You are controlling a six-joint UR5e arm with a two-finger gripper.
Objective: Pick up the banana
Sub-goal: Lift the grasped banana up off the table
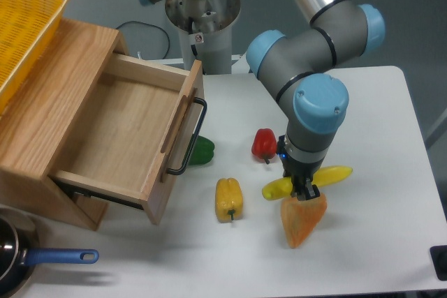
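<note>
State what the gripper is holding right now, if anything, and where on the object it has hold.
The gripper holds the banana, clamped near its middle, with both yellow ends sticking out either side of the fingers.

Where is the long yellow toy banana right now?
The long yellow toy banana is clamped in the gripper, just above the orange wedge, right of the yellow bell pepper.
</note>
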